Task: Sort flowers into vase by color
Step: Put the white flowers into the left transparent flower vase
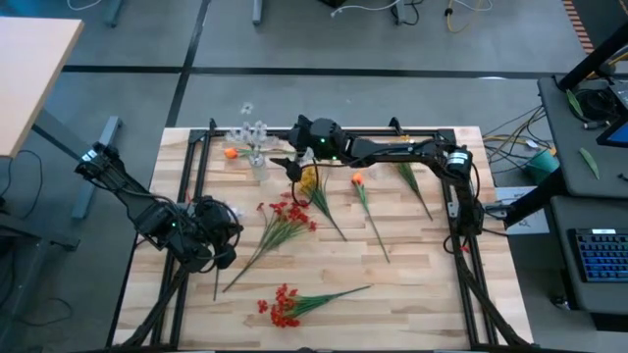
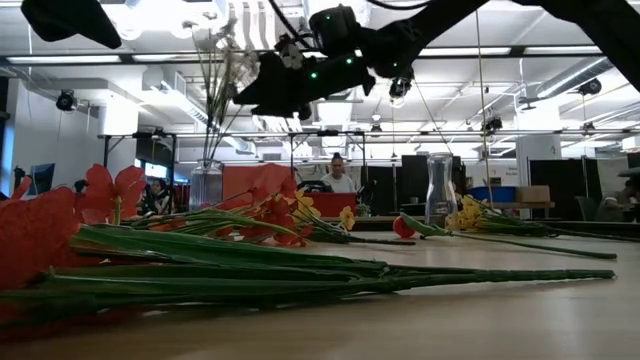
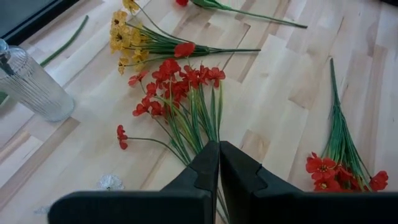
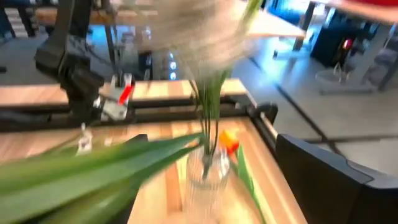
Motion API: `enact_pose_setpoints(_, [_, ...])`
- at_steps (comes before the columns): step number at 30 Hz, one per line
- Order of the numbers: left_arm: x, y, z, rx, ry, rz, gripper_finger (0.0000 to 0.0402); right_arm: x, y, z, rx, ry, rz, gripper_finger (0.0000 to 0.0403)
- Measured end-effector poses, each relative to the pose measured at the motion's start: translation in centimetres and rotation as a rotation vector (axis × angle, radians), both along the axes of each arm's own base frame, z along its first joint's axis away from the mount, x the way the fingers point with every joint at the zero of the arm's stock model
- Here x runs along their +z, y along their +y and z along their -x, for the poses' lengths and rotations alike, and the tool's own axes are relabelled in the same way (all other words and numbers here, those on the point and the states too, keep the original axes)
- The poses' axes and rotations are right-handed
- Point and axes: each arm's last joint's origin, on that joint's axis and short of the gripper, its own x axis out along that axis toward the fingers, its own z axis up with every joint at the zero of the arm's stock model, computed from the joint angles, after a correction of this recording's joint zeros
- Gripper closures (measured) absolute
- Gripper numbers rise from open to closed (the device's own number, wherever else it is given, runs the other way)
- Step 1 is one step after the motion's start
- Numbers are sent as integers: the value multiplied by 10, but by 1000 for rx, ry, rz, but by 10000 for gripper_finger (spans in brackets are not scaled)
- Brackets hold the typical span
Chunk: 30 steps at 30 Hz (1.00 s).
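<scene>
One vase [image 4: 208, 174] blurred (right wrist view); blossoms cut off.

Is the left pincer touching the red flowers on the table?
Cannot tell. The left wrist view shows the shut left pincer over the red flowers' stems, hiding any contact.

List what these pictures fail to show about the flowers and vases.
- Right wrist view: the blossoms above the vase are blurred, colour unclear.
- High view: the right gripper covers part of the yellow spray.
- Low view: the red spray fills the foreground, hiding the table behind.
- Left wrist view: the ribbed vase is cut off by the edge.
</scene>
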Motion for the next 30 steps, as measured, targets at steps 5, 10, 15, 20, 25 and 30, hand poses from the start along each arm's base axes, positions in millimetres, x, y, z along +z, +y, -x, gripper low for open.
enact_pose_setpoints(5, [0, 0, 0, 3, -2, 2, 402, 8, 3, 10, -28, 79, -34, 53])
enact_pose_setpoints(10, [0, 0, 0, 4, -2, 3, 402, 22, 7, 22, -55, 132, -59, 53])
enact_pose_setpoints(15, [0, 0, 0, 20, -5, 15, 402, 33, 11, 35, -76, 204, -111, 53])
enact_pose_setpoints(20, [-1, 1, 2, 80, -5, 64, 402, 44, 16, 56, -190, 318, -159, 53])
enact_pose_setpoints(25, [-6, 3, 6, 161, 47, 154, 402, 55, 24, 81, -234, 436, -266, 53])
enact_pose_setpoints(30, [-19, -1, 6, 299, 168, 268, 402, 64, 34, 109, -278, 571, -356, 53])
